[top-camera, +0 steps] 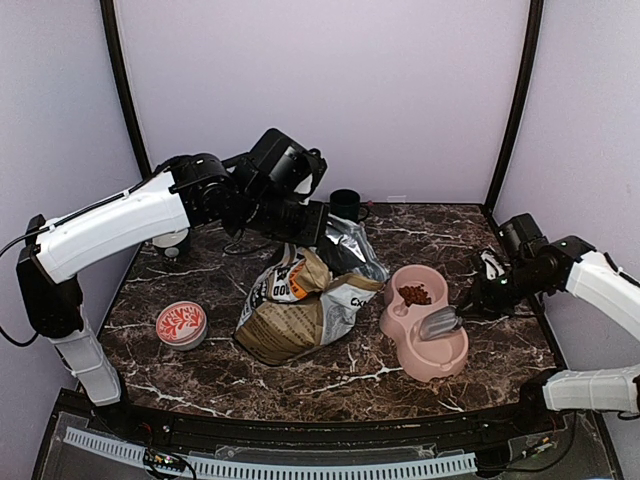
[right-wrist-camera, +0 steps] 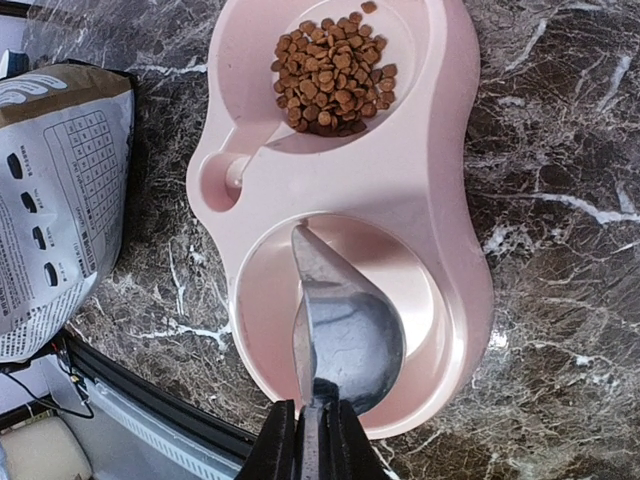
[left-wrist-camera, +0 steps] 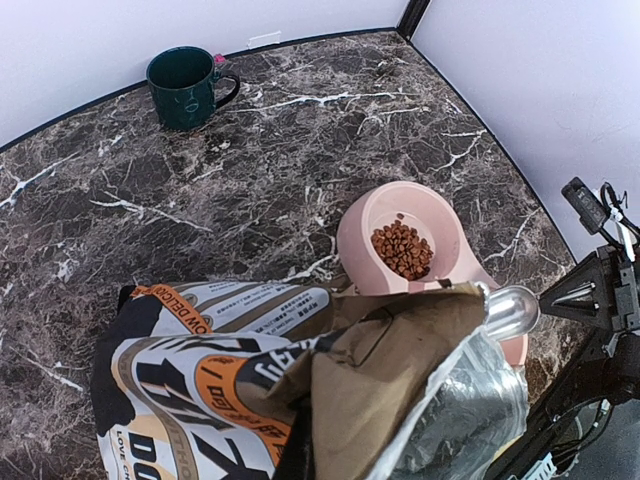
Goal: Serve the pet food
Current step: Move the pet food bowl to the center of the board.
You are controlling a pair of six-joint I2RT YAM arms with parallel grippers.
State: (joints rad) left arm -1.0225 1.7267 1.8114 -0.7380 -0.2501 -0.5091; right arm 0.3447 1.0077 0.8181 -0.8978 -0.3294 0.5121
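The pet food (top-camera: 413, 294) (left-wrist-camera: 402, 250) (right-wrist-camera: 332, 72) lies as a heap of brown kibble in the far well of the pink double bowl (top-camera: 440, 362) (left-wrist-camera: 358, 222) (right-wrist-camera: 452, 200). My right gripper (top-camera: 472, 300) (right-wrist-camera: 315, 448) is shut on the handle of a metal scoop (top-camera: 438, 323) (right-wrist-camera: 350, 335). The scoop is tipped on its side over the near well, with no kibble showing in it. My left gripper (top-camera: 312, 222) is shut on the top edge of the printed food bag (top-camera: 300, 310) (left-wrist-camera: 220, 370), holding its foil-lined mouth up. The bag hides its fingers in the left wrist view.
A dark green mug (top-camera: 345, 204) (left-wrist-camera: 185, 88) stands at the back by the wall. A round red-patterned dish (top-camera: 181, 324) sits at the front left. The bag lies just left of the bowl. My right arm (left-wrist-camera: 600, 295) reaches in from the right edge.
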